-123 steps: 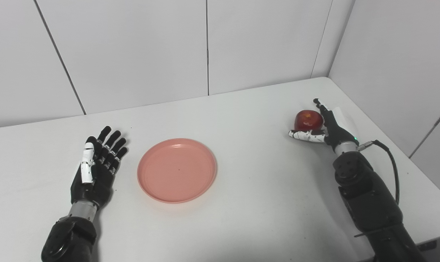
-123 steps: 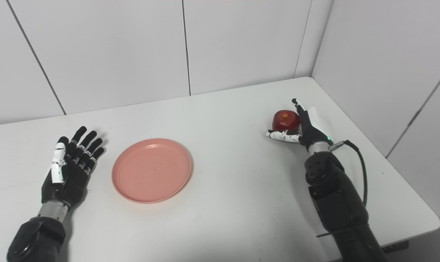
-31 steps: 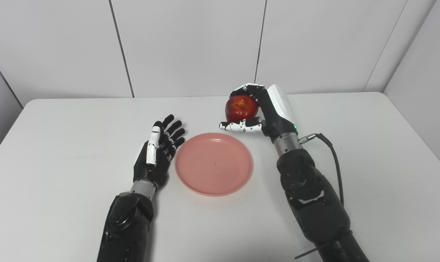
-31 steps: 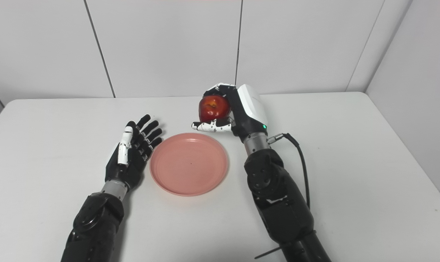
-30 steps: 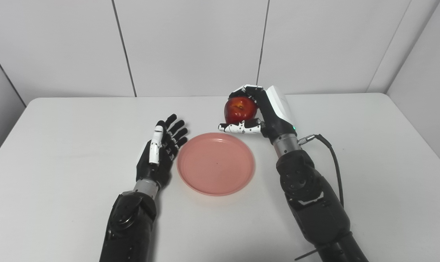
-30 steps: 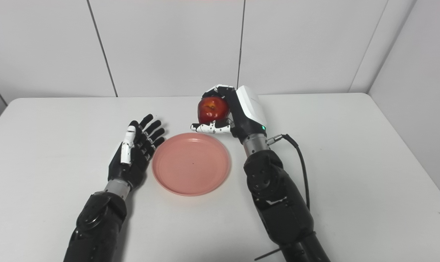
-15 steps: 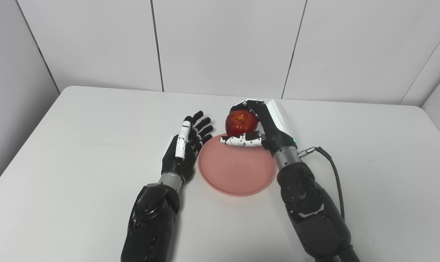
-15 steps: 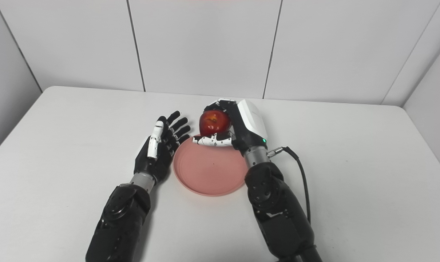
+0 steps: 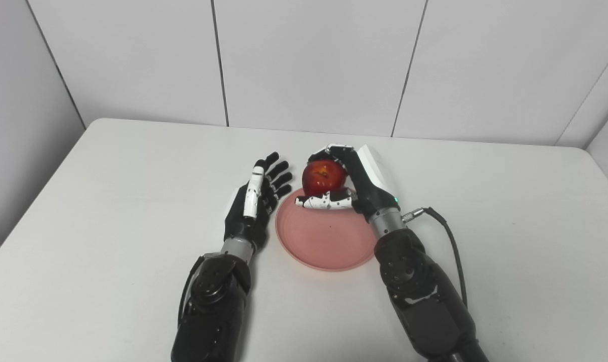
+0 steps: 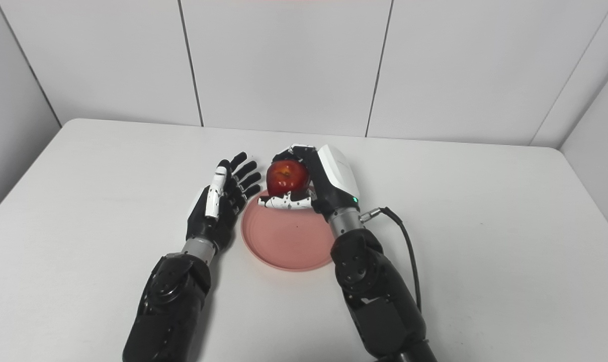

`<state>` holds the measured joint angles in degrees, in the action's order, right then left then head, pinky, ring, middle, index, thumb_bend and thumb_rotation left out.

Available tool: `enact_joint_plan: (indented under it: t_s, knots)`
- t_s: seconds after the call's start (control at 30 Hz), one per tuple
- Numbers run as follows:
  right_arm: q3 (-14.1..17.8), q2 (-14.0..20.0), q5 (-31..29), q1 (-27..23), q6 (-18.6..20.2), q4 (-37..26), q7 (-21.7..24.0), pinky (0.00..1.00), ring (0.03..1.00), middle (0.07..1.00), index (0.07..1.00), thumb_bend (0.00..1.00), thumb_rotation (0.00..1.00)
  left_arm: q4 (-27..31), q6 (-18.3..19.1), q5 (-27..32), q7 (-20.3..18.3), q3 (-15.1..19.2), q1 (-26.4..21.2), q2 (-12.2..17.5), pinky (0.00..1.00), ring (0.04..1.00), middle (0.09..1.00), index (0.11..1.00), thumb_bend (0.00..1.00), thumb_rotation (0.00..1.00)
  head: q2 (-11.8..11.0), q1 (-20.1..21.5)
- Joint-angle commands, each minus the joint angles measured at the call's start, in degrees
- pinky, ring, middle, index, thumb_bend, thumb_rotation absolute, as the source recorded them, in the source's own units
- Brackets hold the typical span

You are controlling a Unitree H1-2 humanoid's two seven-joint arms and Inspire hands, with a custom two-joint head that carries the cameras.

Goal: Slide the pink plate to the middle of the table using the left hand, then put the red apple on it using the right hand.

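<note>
Holding: my right hand (image 9: 356, 183) has its fingers and thumb wrapped round the glossy red apple (image 9: 324, 177), carrying it above the far rim of the plate

Plate: the round, shallow pink plastic plate (image 9: 329, 241) lies flat on the white bench (image 9: 107, 201), near the bench's middle as I judge it from both eye views

Left hand: my left hand (image 9: 256, 206) sits palm-in just beside the plate's left rim, fingers spread and straight, holding nothing; I cannot tell whether it touches the rim

Apple position: raised clear of the plate, over its back edge rather than its centre; the thumb lies under the fruit, between it and the plate

Done: the slide looks finished to me, since the plate is about central, and the apple is picked up and brought to the plate

Left: I need to bring the apple a little nearer me, over the plate's centre, lower it and let the fingers go

Risk: a round apple may roll toward the low rim if I release it while it is off-centre
</note>
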<state>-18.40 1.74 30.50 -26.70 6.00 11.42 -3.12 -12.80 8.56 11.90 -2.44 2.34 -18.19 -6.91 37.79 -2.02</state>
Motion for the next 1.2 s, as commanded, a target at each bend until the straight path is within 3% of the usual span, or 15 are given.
enact_joint_plan:
  t_s: [0.0, 0.93, 1.17]
  knots:
    - [-0.04, -0.89, 0.34, -2.03, -3.90, -1.07, -2.08, 0.33, 0.407, 0.488, 0.486, 0.51, 0.13, -0.62, 0.71, -0.82, 1.40, 0.29, 0.07, -0.29, 0.87, 0.881, 0.891, 0.882, 0.36, 1.00, 0.12, -0.09]
    - [-1.23, -1.03, 0.37, 1.04, -6.84, 4.79, -3.64, 0.32, 0.388, 0.463, 0.486, 0.51, 0.13, -0.14, 0.46, -1.88, 2.30, -0.27, 0.12, -0.57, 0.87, 0.885, 0.889, 0.883, 0.36, 1.00, 1.24, 0.03]
    - [-1.32, -1.10, 0.63, 1.60, -6.10, 4.68, -3.70, 0.33, 0.398, 0.473, 0.486, 0.52, 0.13, 0.09, 0.70, -1.75, 2.05, -0.31, 0.21, -0.40, 0.87, 0.885, 0.893, 0.886, 0.37, 1.00, 1.47, 0.29]
